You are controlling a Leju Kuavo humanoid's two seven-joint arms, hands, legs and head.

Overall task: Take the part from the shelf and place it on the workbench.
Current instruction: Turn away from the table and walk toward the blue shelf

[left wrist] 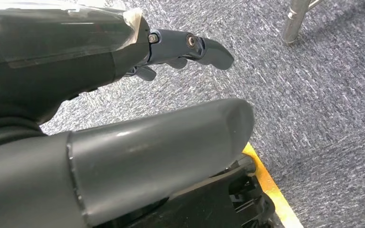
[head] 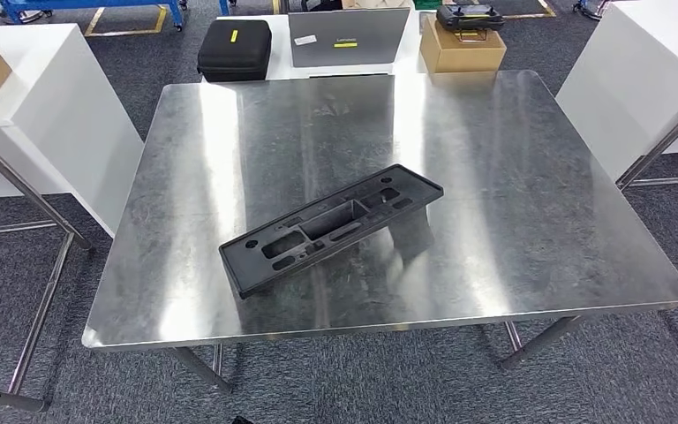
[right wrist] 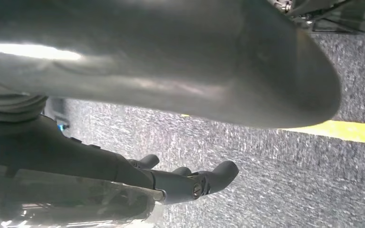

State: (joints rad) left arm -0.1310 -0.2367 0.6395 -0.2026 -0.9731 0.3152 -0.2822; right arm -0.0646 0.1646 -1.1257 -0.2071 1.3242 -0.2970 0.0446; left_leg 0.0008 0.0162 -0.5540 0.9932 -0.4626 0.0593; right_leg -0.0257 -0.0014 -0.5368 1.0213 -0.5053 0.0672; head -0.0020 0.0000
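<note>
**Resting on the steel desk: the black moulded part**

Lying flat on the stainless-steel desk (head: 530, 221), toward its near edge and slightly left of centre, the black plastic part (head: 331, 228) was seen in the head view. It was a long rectangular tray-like moulding with several recesses and slots, set at an angle so that one end pointed toward the near left and the other toward the far right. Nothing was touching it.

Beyond the far edge of the desk, a black zipped case (head: 235, 49), an open grey laptop (head: 348, 37) and a cardboard box (head: 462, 46) with a dark controller (head: 470, 16) on top were seen on a white surface. White tables were seen at either side.

The left hand (left wrist: 138, 109) was seen in its wrist view above grey carpet (left wrist: 323, 95) and a yellow floor line (left wrist: 268, 190); its fingers (left wrist: 204, 47) were released, apart and holding nothing. The right hand (right wrist: 171, 142) was likewise seen over carpet, its fingers (right wrist: 209, 178) loosely extended and released, with nothing grasped.
</note>
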